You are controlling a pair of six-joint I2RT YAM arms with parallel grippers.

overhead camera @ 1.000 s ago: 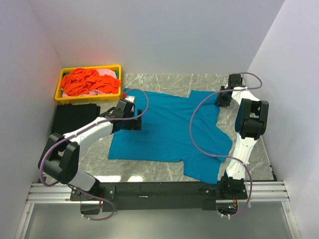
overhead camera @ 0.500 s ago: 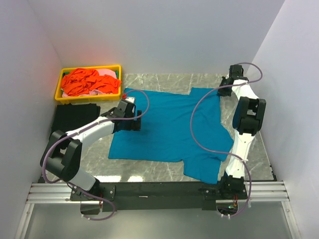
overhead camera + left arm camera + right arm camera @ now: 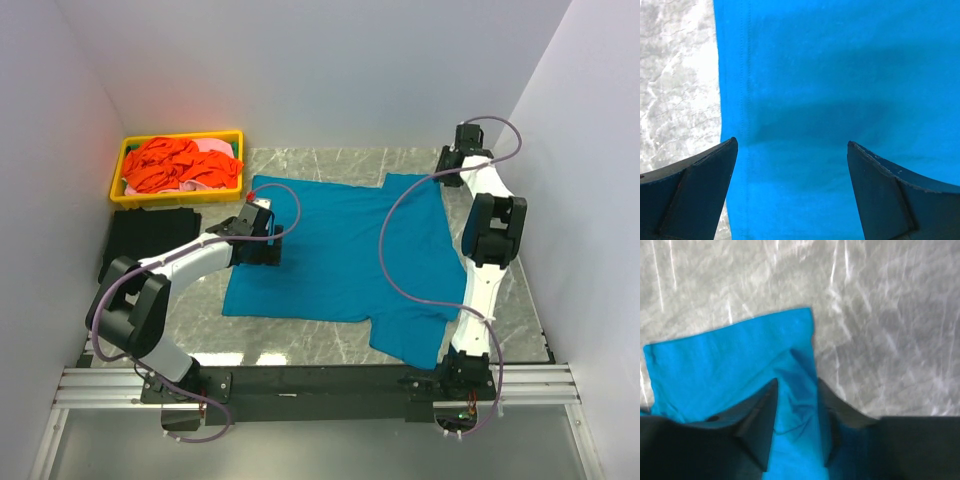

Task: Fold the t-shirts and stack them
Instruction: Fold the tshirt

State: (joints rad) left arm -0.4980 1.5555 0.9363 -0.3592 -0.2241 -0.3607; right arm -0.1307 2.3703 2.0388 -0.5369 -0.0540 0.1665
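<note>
one teal t-shirt (image 3: 340,260), perhaps one black t-shirt (image 3: 150,240)

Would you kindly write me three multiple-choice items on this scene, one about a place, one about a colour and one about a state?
1. Where does the yellow tray stand? A far left corner; B near right corner; C centre.
2. What colour is the shirt spread out on the table? A black; B teal-blue; C pink.
3. How do the jaws of the left gripper stand? A shut on the tray's rim; B shut on a black shirt; C wide open over the spread shirt.
Answers: 1 A, the top view shows it at the back by the left wall; 2 B, both wrist views show blue cloth; 3 C, the left wrist view shows them far apart above the cloth.
</note>
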